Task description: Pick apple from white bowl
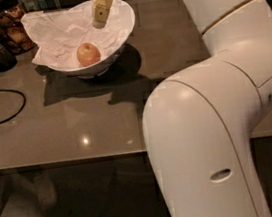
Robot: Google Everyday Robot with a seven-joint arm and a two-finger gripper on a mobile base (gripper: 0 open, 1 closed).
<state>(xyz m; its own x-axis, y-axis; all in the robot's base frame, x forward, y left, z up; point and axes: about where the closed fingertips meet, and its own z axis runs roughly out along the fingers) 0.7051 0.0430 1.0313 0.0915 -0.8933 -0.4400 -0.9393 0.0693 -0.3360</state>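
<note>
The apple [88, 54], small, round and reddish-orange, lies inside the white bowl [124, 29], on its crumpled white paper lining. The bowl stands at the back left of the grey table. My gripper [99, 20] reaches down from the top edge with pale yellowish fingers, over the bowl's far side. It hangs above and a little right of the apple, apart from it. Nothing shows in its grasp.
My white arm [213, 120] fills the right half of the view. A dark jar of brown snacks [5, 23] stands at the back left beside the bowl. A black cable [4, 106] loops on the table's left. The table's front edge [67, 161] runs across the lower view.
</note>
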